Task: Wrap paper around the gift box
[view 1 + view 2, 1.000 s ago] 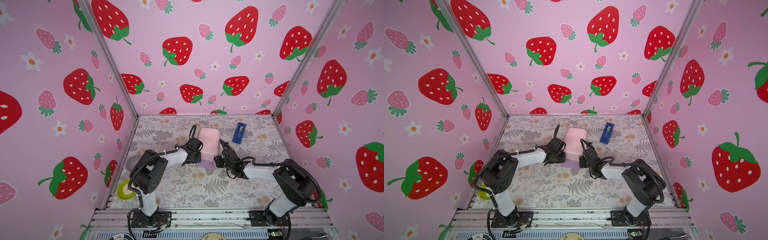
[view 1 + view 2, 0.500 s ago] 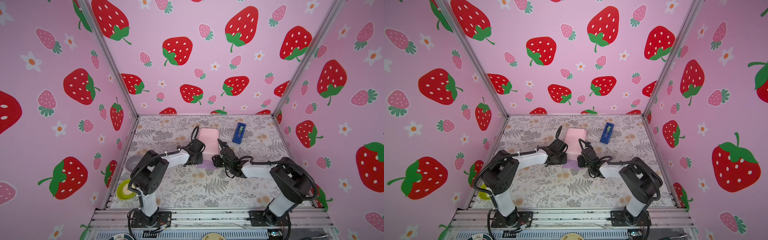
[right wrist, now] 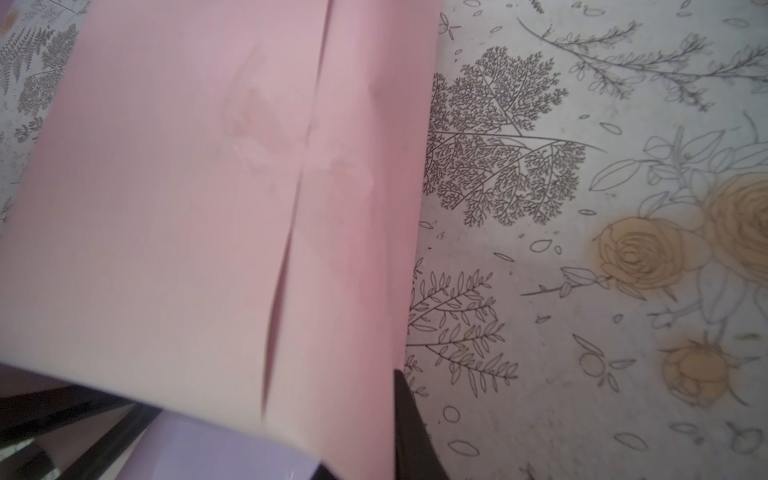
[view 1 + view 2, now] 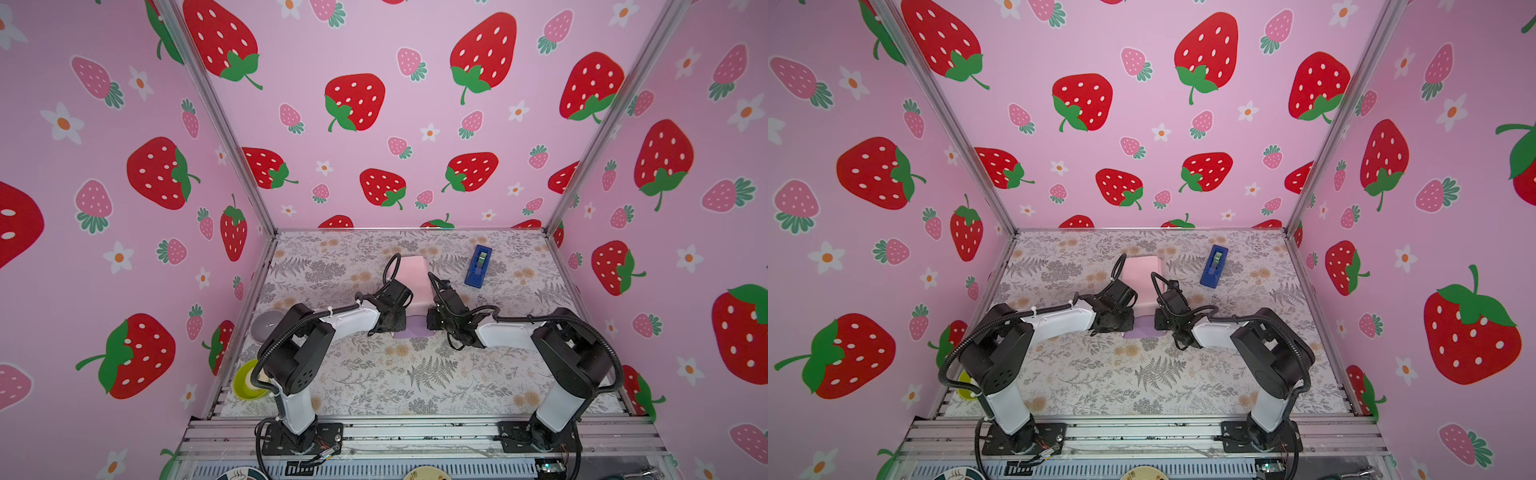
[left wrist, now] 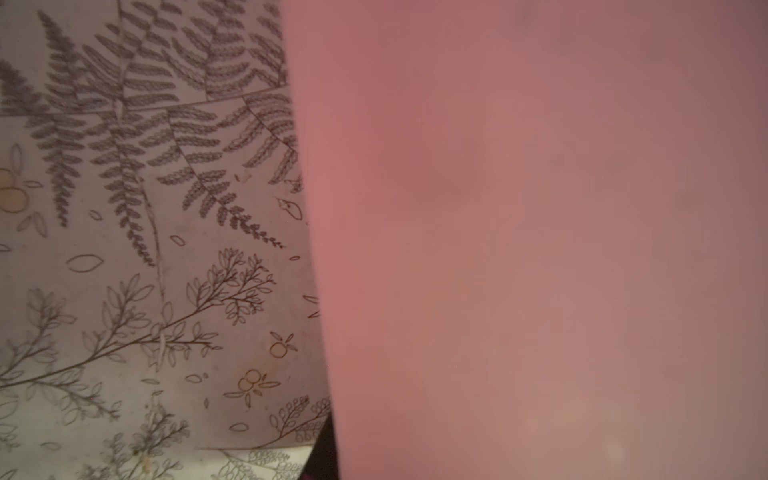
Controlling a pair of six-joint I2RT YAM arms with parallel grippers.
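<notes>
Closer together than a second ago: left gripper (image 4: 404,320) and right gripper (image 4: 431,319), flanking a narrower-looking paper (image 4: 413,282).

Both top views: paper just toward 12 o'clock from the middle of the counter (image 4: 415,374), pale pink face rolled over on top, lilac face lying flat at its 6 o'clock end. Left gripper at the paper's 9 o'clock side, right gripper at its 3 o'clock side, both right against the near end. Blue tape dispenser (image 4: 478,266) at 2 o'clock from the paper, apart. Same layout for paper (image 4: 1142,282), left gripper (image 4: 1128,320), right gripper (image 4: 1158,320) and tape dispenser (image 4: 1213,266). Cannot tell from above whether either gripper is released or clenched.

Left wrist view: mostly pink paper (image 5: 540,249), blurred and very close, beside fern-printed counter (image 5: 145,249). Grip state unreadable.

Right wrist view: pink paper (image 3: 187,208) curled over, a seam along its length, lilac face beneath. One dark finger (image 3: 411,432) just beside the paper's edge. Cannot tell whether clenched on it.

Gift box hidden in every view.
</notes>
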